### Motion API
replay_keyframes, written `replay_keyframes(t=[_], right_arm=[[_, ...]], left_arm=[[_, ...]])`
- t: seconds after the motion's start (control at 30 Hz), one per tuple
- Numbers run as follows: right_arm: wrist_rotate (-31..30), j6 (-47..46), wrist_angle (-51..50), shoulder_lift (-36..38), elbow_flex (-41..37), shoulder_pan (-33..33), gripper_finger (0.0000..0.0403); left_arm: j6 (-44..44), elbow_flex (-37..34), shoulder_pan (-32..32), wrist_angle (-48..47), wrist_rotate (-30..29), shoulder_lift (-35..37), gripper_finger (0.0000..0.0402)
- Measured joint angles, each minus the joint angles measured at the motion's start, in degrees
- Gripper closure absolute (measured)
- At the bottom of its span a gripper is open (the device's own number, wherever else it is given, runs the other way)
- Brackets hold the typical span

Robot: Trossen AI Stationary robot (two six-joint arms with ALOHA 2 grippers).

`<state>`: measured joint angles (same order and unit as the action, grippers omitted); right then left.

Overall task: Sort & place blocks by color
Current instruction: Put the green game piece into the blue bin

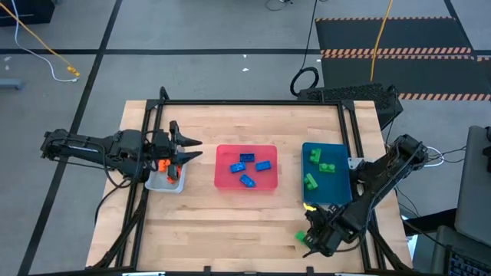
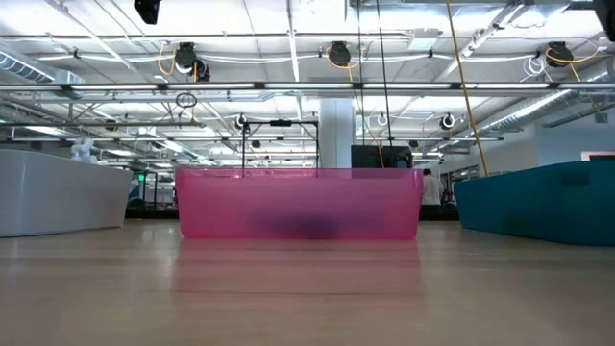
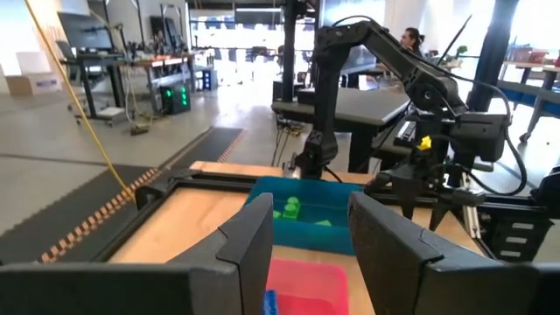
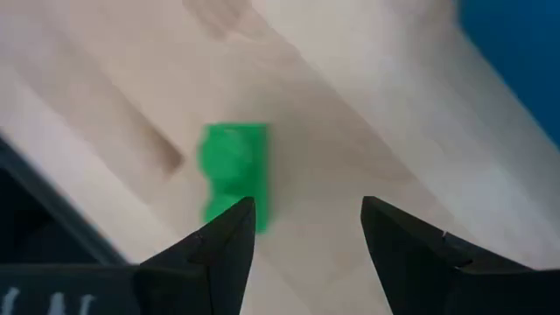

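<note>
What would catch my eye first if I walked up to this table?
Probably the pink tray at the table's centre, with blue blocks inside, and the teal tray to its right holding green ones. Next, the right gripper, jaws open, poised over a lone green block near the table's front edge.

We saw blue blocks [image 1: 247, 165] in the pink tray [image 1: 222, 181], green blocks [image 1: 317, 165] in the teal tray [image 1: 340, 193], orange blocks in the grey tray [image 1: 170, 186], one green block [image 4: 234, 170] on pale wood table [image 1: 230, 126].
</note>
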<state>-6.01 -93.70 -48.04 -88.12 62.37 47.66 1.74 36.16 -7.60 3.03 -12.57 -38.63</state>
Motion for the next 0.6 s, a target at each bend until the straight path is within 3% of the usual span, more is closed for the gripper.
replay_keyframes(t=[0.37,0.6], right_arm=[[-0.2,11.02,3.03,-0.68,0.02,-2.2,0.02],[0.88,18.34,6.98,-4.78,0.0,-2.2,0.02]], left_arm=[[1.59,0.0,0.0,-0.24,-0.09,0.0,0.025],[2.38,-0.02,1.1,-0.09,-4.16,0.0,0.025]])
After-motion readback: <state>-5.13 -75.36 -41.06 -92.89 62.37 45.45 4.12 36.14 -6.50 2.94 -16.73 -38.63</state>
